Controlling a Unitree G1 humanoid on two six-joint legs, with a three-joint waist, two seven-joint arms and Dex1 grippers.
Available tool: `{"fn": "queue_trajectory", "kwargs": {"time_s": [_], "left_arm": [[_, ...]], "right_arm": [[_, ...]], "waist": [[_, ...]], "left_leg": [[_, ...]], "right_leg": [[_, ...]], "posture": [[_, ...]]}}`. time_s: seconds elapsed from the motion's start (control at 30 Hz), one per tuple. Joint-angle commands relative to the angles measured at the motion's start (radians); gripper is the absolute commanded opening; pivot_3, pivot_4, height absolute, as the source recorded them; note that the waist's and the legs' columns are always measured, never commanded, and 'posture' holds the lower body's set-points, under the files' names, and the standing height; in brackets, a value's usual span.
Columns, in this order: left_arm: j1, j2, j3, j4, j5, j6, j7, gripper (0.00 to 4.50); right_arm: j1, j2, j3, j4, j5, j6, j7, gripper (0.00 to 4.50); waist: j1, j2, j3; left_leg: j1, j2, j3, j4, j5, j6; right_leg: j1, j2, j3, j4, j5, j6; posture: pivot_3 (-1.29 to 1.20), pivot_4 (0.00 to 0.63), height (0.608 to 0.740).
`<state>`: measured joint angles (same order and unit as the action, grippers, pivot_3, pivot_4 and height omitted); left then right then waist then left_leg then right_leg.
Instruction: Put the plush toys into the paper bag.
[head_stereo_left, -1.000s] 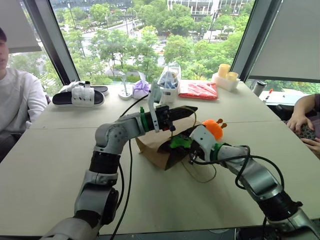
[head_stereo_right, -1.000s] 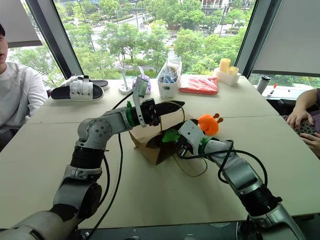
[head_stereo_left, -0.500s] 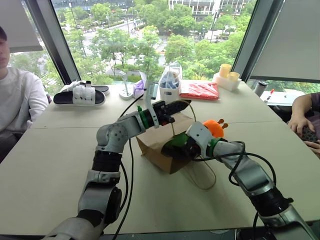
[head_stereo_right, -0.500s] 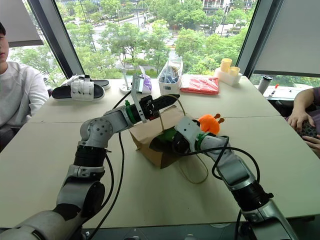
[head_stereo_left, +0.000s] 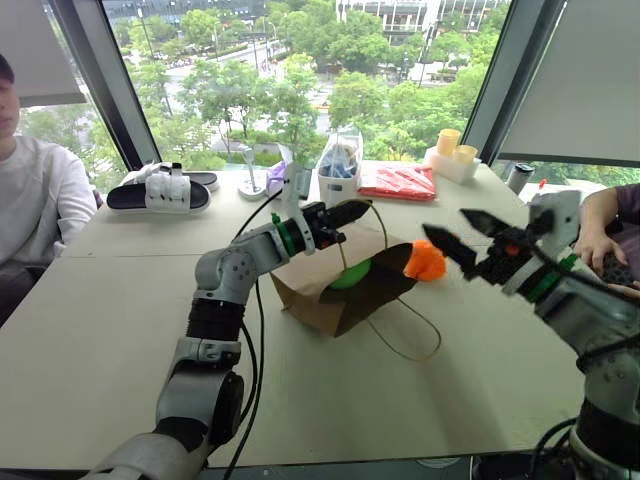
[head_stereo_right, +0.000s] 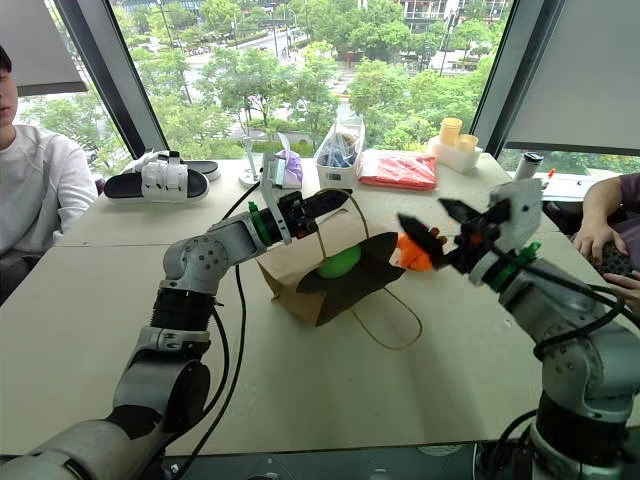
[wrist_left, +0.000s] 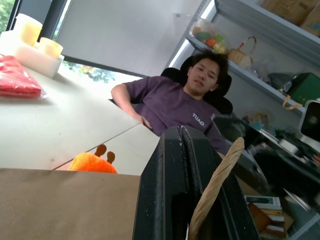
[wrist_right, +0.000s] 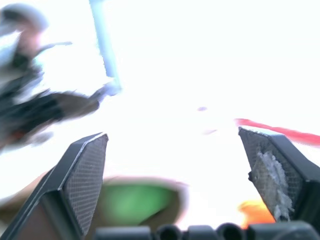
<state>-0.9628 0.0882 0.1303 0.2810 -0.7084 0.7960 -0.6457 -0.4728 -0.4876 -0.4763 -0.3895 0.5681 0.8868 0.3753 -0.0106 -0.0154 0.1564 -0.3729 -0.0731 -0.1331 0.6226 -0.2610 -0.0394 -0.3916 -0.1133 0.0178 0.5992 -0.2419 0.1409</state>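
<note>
My left gripper (head_stereo_left: 352, 212) is clamped tight on the twisted-cord handle (wrist_left: 212, 187) of the paper bag (head_stereo_left: 335, 283), holding the mouth up and open toward me. The green plush toy (head_stereo_left: 352, 274) sits inside the bag's mouth, partly hidden by the dark flap. My right gripper (head_stereo_left: 462, 234) hangs in the air to the right of the bag, fingers spread wide and holding nothing. The orange plush toy (head_stereo_left: 425, 260) lies on the table (head_stereo_left: 120, 330) just beside the bag's right edge, outside it, between the bag and my right gripper. The bag's second cord handle (head_stereo_left: 410, 340) loops loose on the tabletop in front. In the left wrist view, a person in a purple shirt (wrist_left: 175, 107) sits across the table; the white lettering on the chest reads "TUAO". I can read no other writing.
</note>
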Motion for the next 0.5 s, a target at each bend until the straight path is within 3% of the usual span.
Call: {"fn": "queue_trajectory", "kwargs": {"time_s": [0.03, 0.13, 0.27, 0.5], "left_arm": [[-0.018, -0.012, -0.004, -0.027, -0.002, -0.02, -0.001, 0.0], [-0.012, -0.011, -0.001, -0.046, -0.006, -0.007, 0.003, 0.0], [-0.002, -0.005, -0.002, -0.067, 0.0, -0.008, 0.011, 0.0], [0.03, 0.005, 0.023, -0.114, -0.016, 0.004, 0.06, 0.0]], "right_arm": [[-0.073, 0.011, 0.123, 0.26, -0.199, -0.114, -0.148, 4.48], [-0.215, 0.06, 0.182, 0.563, -0.323, -0.216, -0.296, 4.48], [-0.34, 0.095, 0.159, 0.873, -0.343, -0.357, -0.342, 4.48], [-0.472, 0.122, 0.083, 1.256, -0.258, -0.426, -0.255, 4.48]], "waist": [[-0.001, 0.0, 0.0], [-0.01, 0.001, 0.0], [-0.009, 0.001, 0.0], [-0.009, 0.001, 0.0]], "left_leg": [[0.0, 0.0, 0.0, 0.0, 0.0, 0.0], [-0.001, 0.0, 0.004, -0.001, 0.002, -0.004], [-0.001, 0.001, 0.006, -0.006, 0.004, -0.007], [-0.001, 0.0, 0.006, -0.007, 0.004, -0.007]], "right_leg": [[-0.001, 0.0, 0.0, 0.0, 0.0, 0.0], [-0.004, 0.0, 0.003, 0.003, 0.0, 0.0], [-0.008, 0.0, 0.004, 0.005, 0.0, 0.0], [-0.007, -0.001, 0.004, 0.001, 0.0, 0.0]], "posture": [[0.0, 0.15, 0.74], [0.0, 0.15, 0.74], [0.0, 0.15, 0.74], [0.0, 0.15, 0.74]]}}
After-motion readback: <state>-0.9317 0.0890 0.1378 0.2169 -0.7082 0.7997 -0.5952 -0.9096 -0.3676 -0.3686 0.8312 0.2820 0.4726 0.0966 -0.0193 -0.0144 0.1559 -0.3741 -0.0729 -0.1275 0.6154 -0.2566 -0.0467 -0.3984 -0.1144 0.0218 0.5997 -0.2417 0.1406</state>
